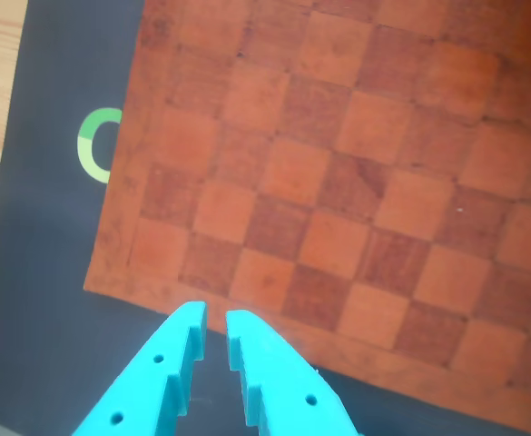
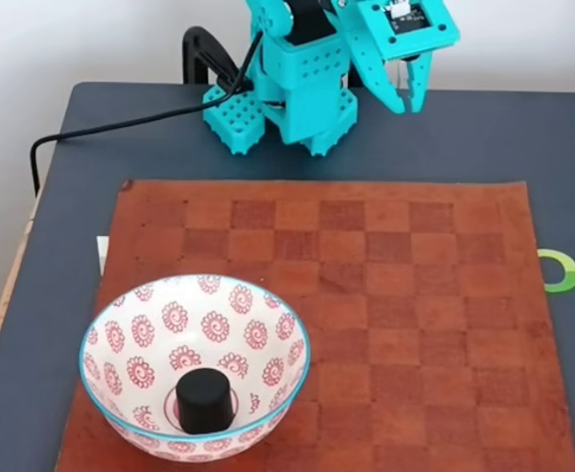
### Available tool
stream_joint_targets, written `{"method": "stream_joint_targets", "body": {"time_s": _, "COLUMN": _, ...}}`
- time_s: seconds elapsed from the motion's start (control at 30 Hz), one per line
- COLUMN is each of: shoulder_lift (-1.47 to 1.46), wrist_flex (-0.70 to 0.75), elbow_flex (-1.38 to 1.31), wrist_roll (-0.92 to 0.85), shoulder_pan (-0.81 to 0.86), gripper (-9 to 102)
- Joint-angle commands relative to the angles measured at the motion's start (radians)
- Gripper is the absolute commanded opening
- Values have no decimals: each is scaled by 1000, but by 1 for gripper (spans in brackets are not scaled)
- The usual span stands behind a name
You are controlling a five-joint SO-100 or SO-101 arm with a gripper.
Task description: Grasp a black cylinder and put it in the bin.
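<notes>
The black cylinder (image 2: 205, 399) stands upright inside the bin (image 2: 135, 334), a wide white bowl with a blue rim and red medallions, at the front left of the checkerboard in the fixed view. My turquoise gripper (image 2: 412, 100) hangs far from it, at the back of the table beside the arm's base, its fingers close together with nothing between them. In the other view the gripper (image 1: 215, 315) points at the board's edge, a narrow gap between the empty fingertips.
A brown leather checkerboard (image 2: 385, 295) covers most of the dark table (image 2: 562, 147). A green ring mark (image 2: 562, 270) lies right of the board, also the green ring mark (image 1: 97, 145). The arm's base (image 2: 287, 98) and a black cable (image 2: 120, 123) sit at the back.
</notes>
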Motion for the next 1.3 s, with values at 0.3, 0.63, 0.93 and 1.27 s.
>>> {"method": "stream_joint_targets", "body": {"time_s": 0.3, "shoulder_lift": 101, "wrist_flex": -353, "elbow_flex": 304, "wrist_roll": 20, "shoulder_pan": -31, "gripper": 0}}
{"method": "stream_joint_targets", "body": {"time_s": 0.63, "shoulder_lift": 181, "wrist_flex": -411, "elbow_flex": 428, "wrist_roll": 20, "shoulder_pan": -32, "gripper": 0}}
{"method": "stream_joint_targets", "body": {"time_s": 0.93, "shoulder_lift": 382, "wrist_flex": -443, "elbow_flex": 563, "wrist_roll": 20, "shoulder_pan": -32, "gripper": 0}}
{"method": "stream_joint_targets", "body": {"time_s": 1.27, "shoulder_lift": 618, "wrist_flex": -422, "elbow_flex": 704, "wrist_roll": 20, "shoulder_pan": -31, "gripper": 0}}
